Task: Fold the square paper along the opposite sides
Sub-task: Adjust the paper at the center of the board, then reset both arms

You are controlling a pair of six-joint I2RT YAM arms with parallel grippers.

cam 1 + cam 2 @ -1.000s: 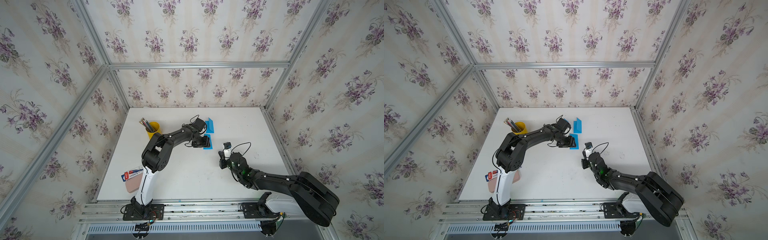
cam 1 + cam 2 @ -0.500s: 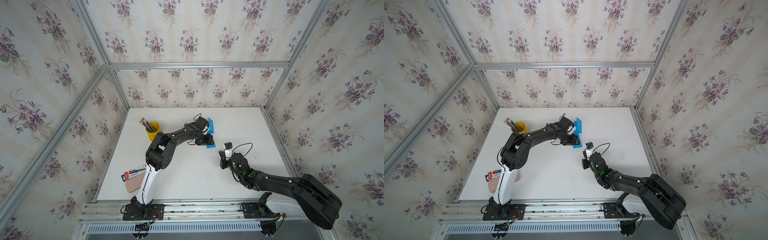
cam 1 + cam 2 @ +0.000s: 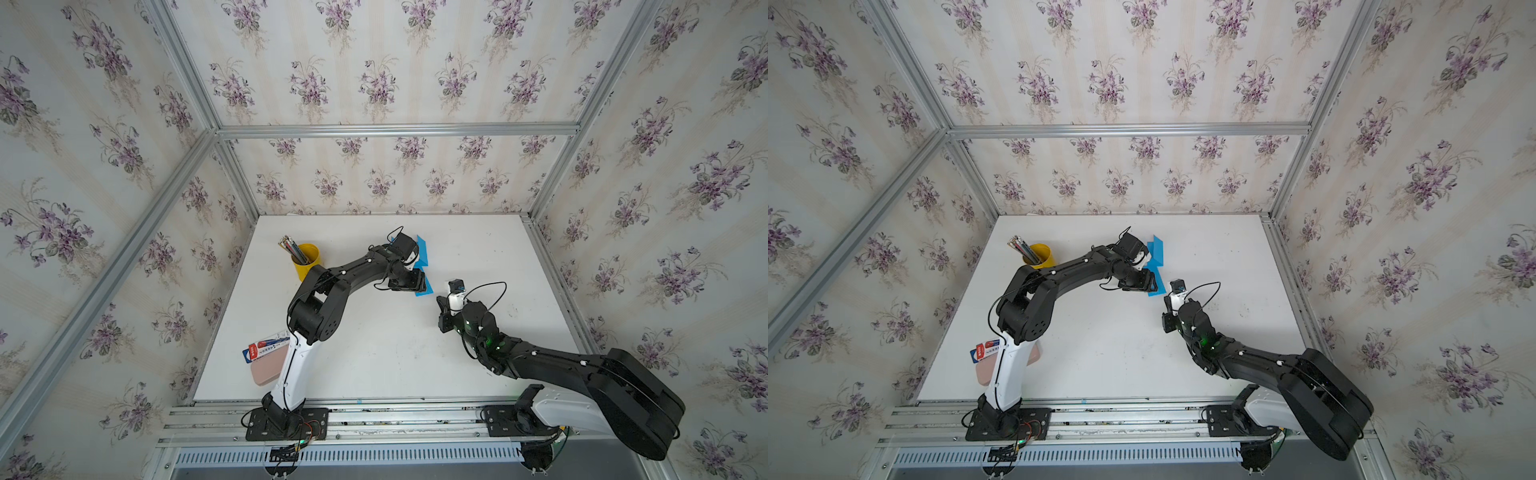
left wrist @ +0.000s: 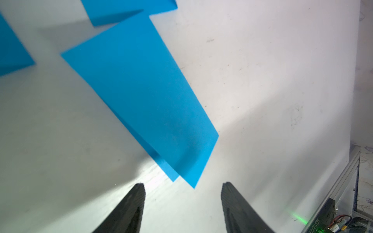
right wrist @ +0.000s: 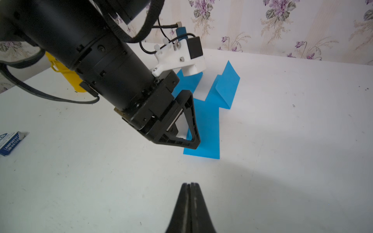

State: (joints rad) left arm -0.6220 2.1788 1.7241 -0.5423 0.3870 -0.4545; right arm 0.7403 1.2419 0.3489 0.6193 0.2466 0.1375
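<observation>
Two tools | left tool (image 4: 182, 184) is hovering, jaws apart, at the near corner of the blue paper (image 4: 141, 90) | right tool (image 5: 189, 184) is idling, pressed together, empty | paper is lying doubled on the white worktop (image 4: 262, 80) | likely light, limp, slippery: pinching a free corner is looking safest

you face pale wallpaper (image 3: 374, 62) with purple flowers, framed by metal rails (image 3: 395, 129), around a scuffed white surface (image 3: 374, 353).

Black arms, white lower links
The left arm (image 3: 357, 270) and right arm (image 3: 548, 365) carry black cables (image 5: 155, 16); a white screwed camera mount (image 5: 177, 58) sits behind the left gripper (image 4: 183, 185).
</observation>
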